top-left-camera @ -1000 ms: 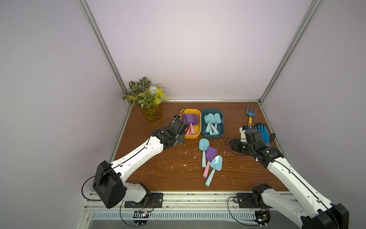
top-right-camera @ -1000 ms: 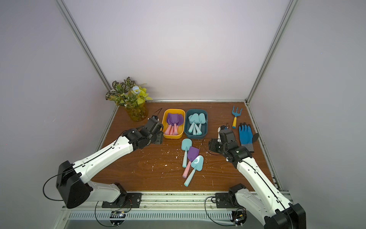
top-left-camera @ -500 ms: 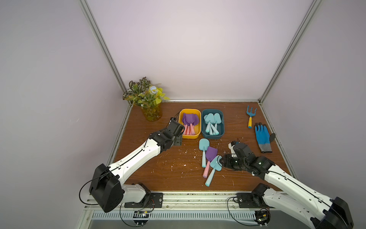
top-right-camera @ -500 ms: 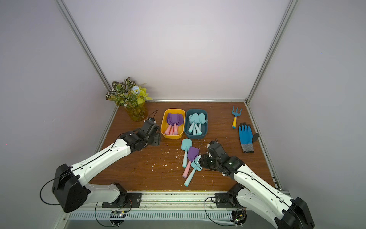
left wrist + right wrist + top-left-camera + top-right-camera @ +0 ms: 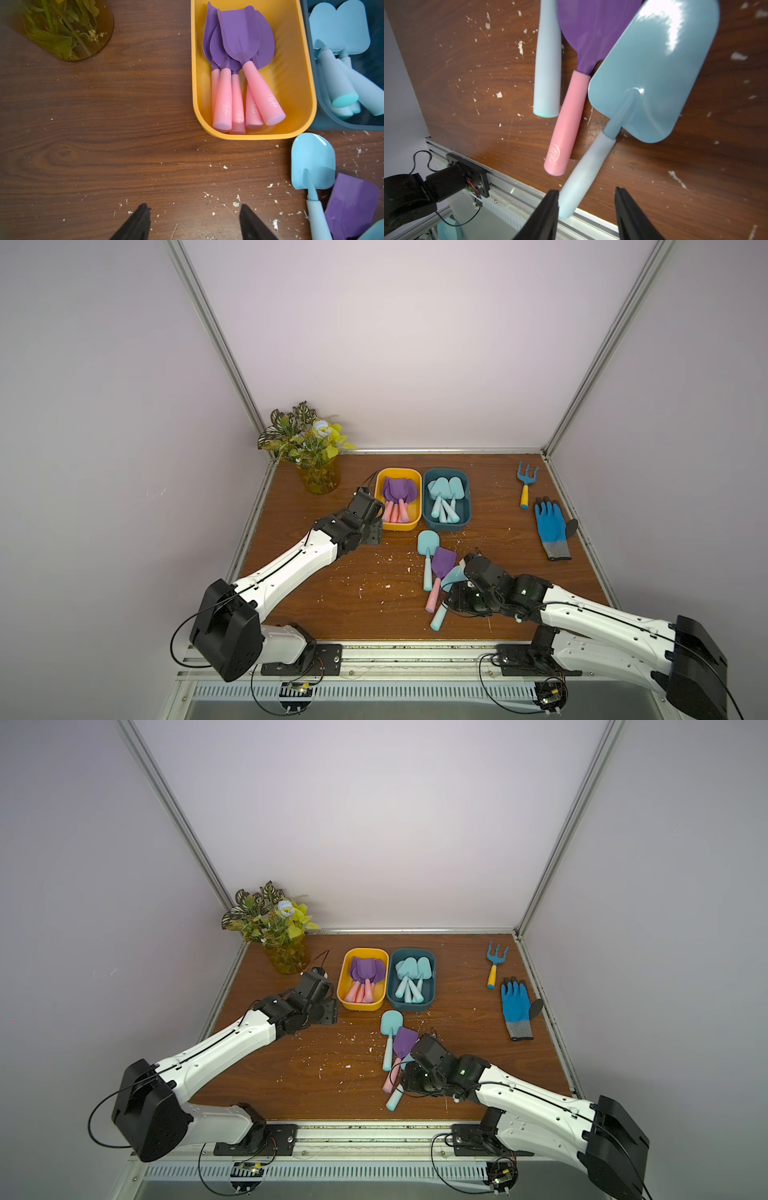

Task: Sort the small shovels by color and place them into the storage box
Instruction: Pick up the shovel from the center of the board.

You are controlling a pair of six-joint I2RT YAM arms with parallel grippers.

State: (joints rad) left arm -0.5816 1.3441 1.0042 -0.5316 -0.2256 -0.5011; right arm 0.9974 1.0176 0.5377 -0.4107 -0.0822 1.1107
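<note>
Three plastic shovels (image 5: 442, 562) lie loose on the brown wooden table (image 5: 332, 593), so my right pincer (image 5: 586, 190) hovers open, gripping nothing, over the light-blue shovel (image 5: 654, 72) at its handle for an easy pick, w/ my left pincer (image 5: 193, 205) open & idle by the yellow plastic bin (image 5: 259, 137) of purple ones (image 5: 239, 37).

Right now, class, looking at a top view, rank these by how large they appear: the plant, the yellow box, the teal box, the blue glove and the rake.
1. plant
2. yellow box and teal box: they look alike, so unranked
3. blue glove
4. rake
</note>
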